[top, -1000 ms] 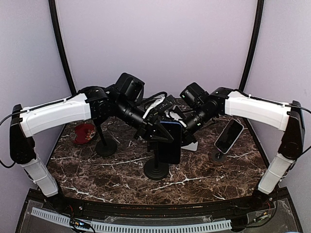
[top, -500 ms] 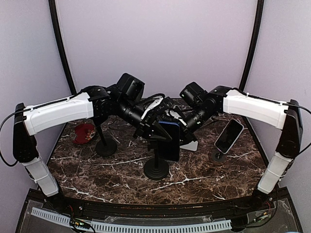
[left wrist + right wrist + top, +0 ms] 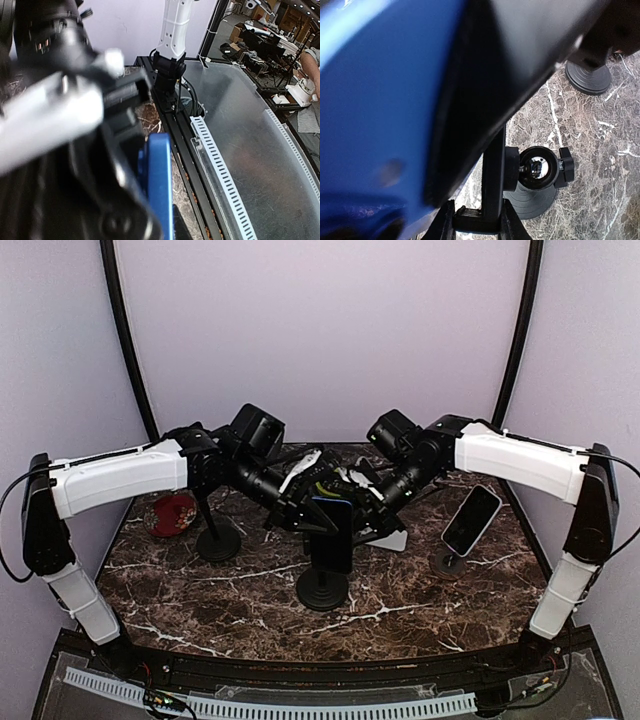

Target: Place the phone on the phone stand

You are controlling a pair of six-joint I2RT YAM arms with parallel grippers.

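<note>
Phone (image 3: 332, 535): upright over centre phone stand (image 3: 322, 590), pinched by my right gripper (image 3: 358, 502). Left gripper (image 3: 303, 508): alongside, grip unreadable.

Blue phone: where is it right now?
Top view, table centre: the blue phone stands upright at the middle stand, between the left pincer and right pincer; a second phone sits further right.

Lilac walls (image 3: 320, 330), dark veined marble tabletop (image 3: 240, 615), black poles (image 3: 122, 330)
</note>
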